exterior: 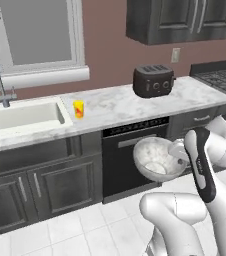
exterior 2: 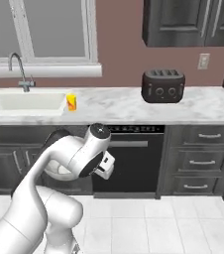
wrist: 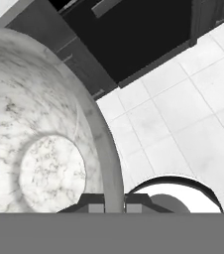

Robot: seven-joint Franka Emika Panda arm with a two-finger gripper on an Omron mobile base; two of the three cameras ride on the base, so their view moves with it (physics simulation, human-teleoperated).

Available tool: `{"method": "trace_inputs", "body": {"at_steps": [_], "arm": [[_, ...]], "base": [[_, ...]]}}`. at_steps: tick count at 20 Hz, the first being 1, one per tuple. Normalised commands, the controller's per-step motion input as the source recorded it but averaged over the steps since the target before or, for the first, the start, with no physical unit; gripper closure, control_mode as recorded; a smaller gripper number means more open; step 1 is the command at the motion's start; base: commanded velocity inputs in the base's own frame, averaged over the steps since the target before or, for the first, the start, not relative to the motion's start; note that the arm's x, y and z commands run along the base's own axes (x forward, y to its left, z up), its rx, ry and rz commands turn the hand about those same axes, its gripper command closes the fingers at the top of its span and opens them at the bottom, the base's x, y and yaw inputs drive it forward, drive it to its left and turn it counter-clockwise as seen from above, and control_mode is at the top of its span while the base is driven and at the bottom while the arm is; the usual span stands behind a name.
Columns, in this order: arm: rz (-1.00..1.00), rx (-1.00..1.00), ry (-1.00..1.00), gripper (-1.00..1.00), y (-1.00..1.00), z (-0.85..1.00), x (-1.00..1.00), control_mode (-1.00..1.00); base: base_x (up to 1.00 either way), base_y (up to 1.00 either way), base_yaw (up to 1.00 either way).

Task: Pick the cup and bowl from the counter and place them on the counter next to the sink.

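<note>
My gripper is shut on the rim of the bowl, a wide speckled grey-white bowl held in the air below counter height, tilted with its opening facing the camera. In the hand view the thin rim of the bowl runs down between the two dark tips of the gripper. The small yellow cup stands upright on the white marble counter just right of the sink. From the right base view the cup stands at the right edge of the sink.
A dark toaster sits on the counter to the right, with a black stove beyond it. The faucet rises behind the basin. A black dishwasher front is right behind the bowl, above a white tiled floor.
</note>
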Motion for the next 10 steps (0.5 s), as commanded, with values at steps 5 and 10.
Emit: {"method": "trace_inputs", "body": {"at_steps": [5, 10], "arm": [[0.0, 0.0, 0.0, 1.0, 0.0, 0.0, 0.0, 1.0], [0.0, 0.0, 0.0, 1.0, 0.0, 0.0, 0.0, 1.0]], "base": [[0.52, 1.0, -0.08], [0.61, 1.0, -0.06]]}}
